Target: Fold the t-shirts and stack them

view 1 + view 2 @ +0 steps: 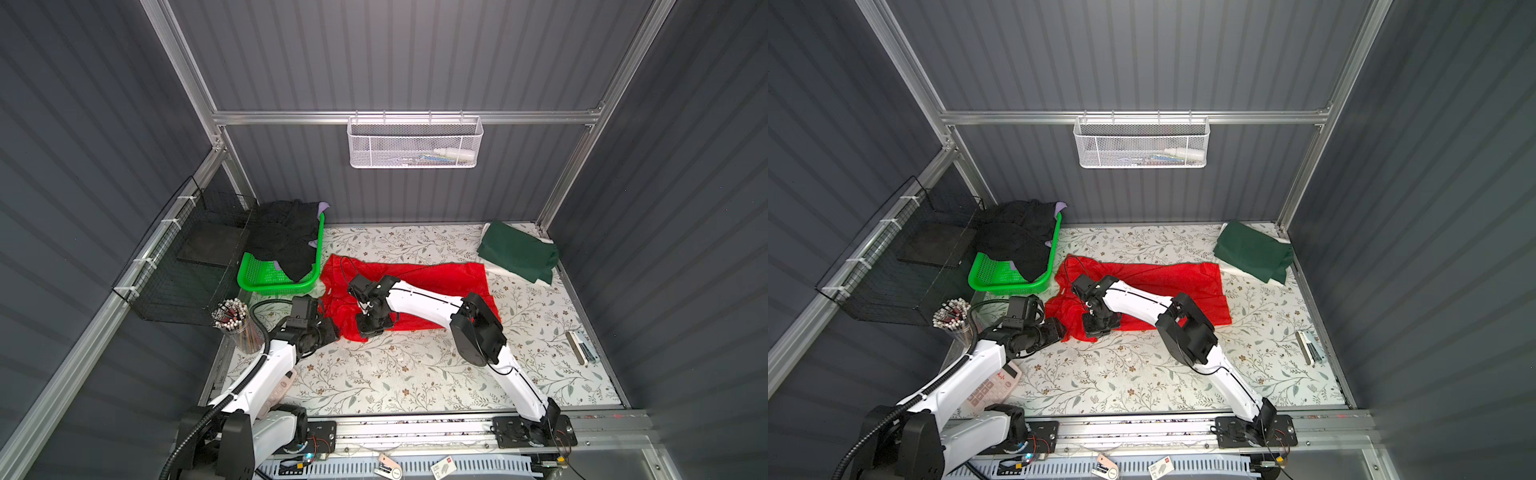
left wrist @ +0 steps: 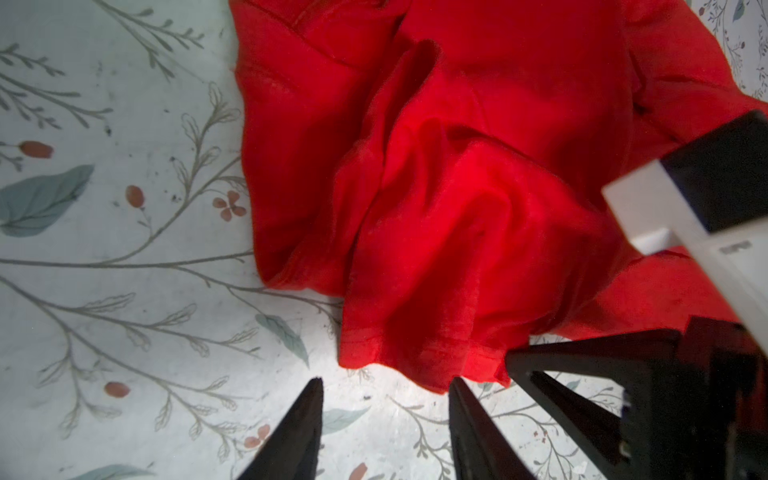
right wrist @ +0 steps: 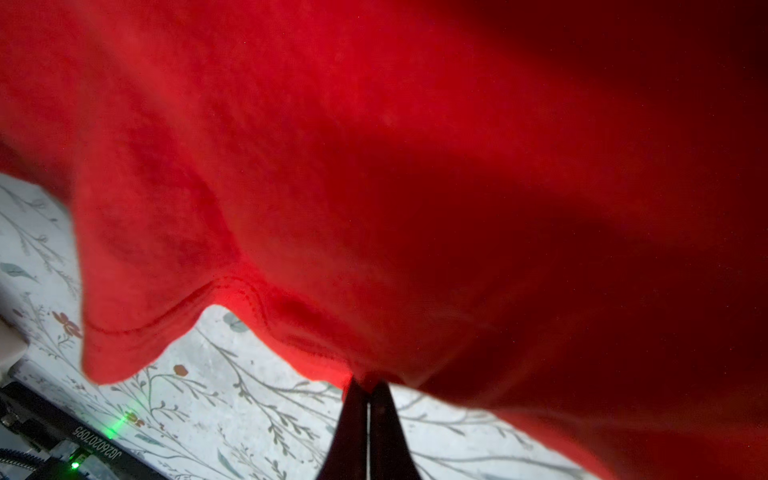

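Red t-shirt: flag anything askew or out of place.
The red t-shirt is bunched into loose folds at its end nearest the left gripper instead of lying flat. The right gripper is shut on its hem there. No tears or spills visible.

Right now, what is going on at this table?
The right gripper is shut on the hem of the red t-shirt, spread on the table. The left gripper is open close to the shirt's edge, holding nothing. A dark green t-shirt lies folded in the far corner; black shirts lie in the basket.
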You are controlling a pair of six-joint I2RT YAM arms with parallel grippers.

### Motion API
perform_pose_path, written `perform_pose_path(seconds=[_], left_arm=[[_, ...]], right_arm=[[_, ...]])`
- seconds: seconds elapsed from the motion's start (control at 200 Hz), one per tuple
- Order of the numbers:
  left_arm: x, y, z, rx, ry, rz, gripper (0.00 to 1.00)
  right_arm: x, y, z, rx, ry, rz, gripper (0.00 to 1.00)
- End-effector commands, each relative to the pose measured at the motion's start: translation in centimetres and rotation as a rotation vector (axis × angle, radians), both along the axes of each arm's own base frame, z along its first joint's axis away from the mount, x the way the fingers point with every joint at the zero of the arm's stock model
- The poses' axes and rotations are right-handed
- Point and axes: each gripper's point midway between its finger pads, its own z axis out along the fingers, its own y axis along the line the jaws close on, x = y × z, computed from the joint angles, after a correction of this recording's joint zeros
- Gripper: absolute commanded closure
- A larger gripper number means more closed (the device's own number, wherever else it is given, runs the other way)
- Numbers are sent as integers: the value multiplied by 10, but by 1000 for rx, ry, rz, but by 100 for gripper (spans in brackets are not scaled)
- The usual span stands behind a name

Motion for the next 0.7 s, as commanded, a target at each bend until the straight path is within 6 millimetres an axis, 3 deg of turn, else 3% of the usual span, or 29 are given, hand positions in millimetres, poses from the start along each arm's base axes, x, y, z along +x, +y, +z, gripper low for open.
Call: perform_pose_path(seconds=[0.0, 0.38, 0.695], left_arm=[[6, 2, 12, 23, -30, -12, 52], [28, -7, 16, -4, -48, -24, 51], [49, -19, 22, -14, -60, -56, 45]], right_arm=[[25, 8, 36, 80, -142, -15, 100], [86, 3, 86, 196, -284, -58, 100], [132, -17, 86, 266, -253, -155, 100]])
